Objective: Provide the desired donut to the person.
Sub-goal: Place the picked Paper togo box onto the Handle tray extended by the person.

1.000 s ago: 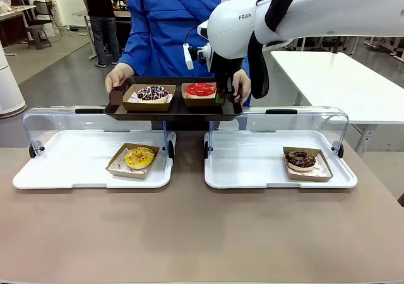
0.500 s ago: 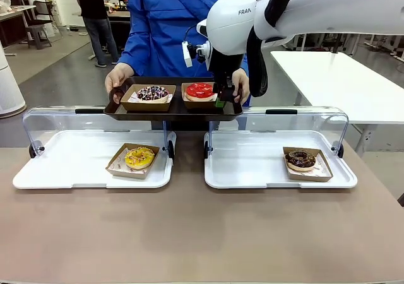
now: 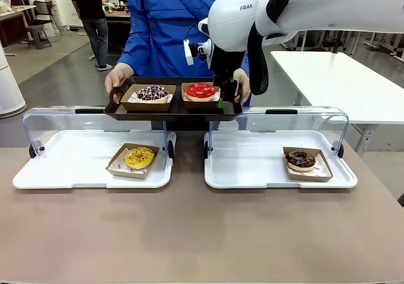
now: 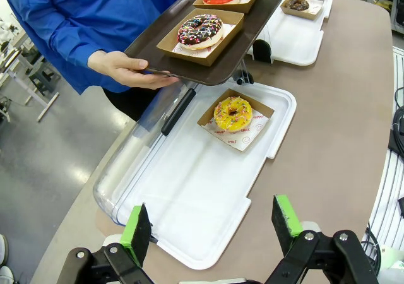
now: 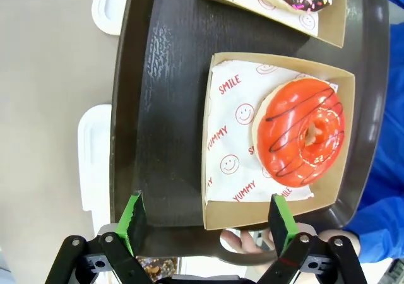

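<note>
The person [image 3: 165, 25] in a blue jacket holds a dark brown tray [image 3: 173, 110] over the far side of the table. On it sit a chocolate sprinkle donut [image 3: 152, 93] and a red-glazed donut [image 3: 201, 90], each in a cardboard box. My right gripper [image 3: 227, 96] hangs open just above the tray's right end, beside the red donut [image 5: 302, 132]; nothing sits between its fingers [image 5: 134, 216]. My left gripper [image 4: 211, 224] is open and empty off to the left of the left white tray [image 4: 189, 195], which holds a yellow donut [image 4: 232, 113].
Two white lidded trays [image 3: 57, 170] [image 3: 252, 167] lie side by side with their clear lids raised. The right one holds a chocolate donut [image 3: 301, 160]. A bystander in black [image 3: 91, 6] stands far back. A white table [image 3: 341, 76] stands at the right.
My right gripper has shifted slightly right and up at the red donut's box. The tray and donuts have not moved.
</note>
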{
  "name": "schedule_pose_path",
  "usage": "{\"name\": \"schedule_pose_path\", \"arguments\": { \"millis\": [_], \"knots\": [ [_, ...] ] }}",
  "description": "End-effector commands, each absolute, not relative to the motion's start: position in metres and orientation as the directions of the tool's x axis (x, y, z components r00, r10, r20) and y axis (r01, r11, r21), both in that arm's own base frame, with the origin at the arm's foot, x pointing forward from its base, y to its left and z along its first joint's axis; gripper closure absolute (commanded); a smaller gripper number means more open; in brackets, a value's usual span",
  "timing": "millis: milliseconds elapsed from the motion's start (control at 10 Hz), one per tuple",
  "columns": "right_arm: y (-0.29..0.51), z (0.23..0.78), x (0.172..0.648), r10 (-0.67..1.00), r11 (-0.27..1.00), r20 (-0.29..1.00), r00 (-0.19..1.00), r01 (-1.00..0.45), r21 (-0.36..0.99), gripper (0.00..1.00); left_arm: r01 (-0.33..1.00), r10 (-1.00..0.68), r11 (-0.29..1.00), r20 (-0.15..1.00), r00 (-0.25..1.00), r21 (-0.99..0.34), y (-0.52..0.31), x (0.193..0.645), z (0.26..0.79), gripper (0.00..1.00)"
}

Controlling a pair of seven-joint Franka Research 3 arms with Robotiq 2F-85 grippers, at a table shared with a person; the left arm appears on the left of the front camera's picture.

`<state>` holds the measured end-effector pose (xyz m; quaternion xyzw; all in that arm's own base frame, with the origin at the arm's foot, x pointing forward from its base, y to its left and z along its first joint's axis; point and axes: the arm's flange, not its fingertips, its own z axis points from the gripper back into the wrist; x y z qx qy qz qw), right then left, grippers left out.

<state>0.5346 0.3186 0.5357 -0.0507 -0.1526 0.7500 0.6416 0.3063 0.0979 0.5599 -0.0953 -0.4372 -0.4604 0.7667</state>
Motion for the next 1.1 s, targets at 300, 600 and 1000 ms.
{"name": "schedule_pose_path", "arguments": {
  "millis": [300,600,1000],
  "knots": [
    [0.318,0.539,0.534,0.975,-0.13,0.135,-0.174,-0.95,-0.284,0.0,0.787,-0.605,0.569,0.769,0.205,0.238,0.096,0.305,0.56,0.0],
    [0.318,0.539,0.534,0.975,-0.13,0.135,-0.174,-0.95,-0.284,0.0,0.787,-0.605,0.569,0.769,0.205,0.238,0.096,0.305,0.56,0.0],
    [0.318,0.539,0.534,0.975,-0.13,0.135,-0.174,-0.95,-0.284,0.0,0.787,-0.605,0.569,0.769,0.205,0.238,0.096,0.305,0.56,0.0]
  ]
}}
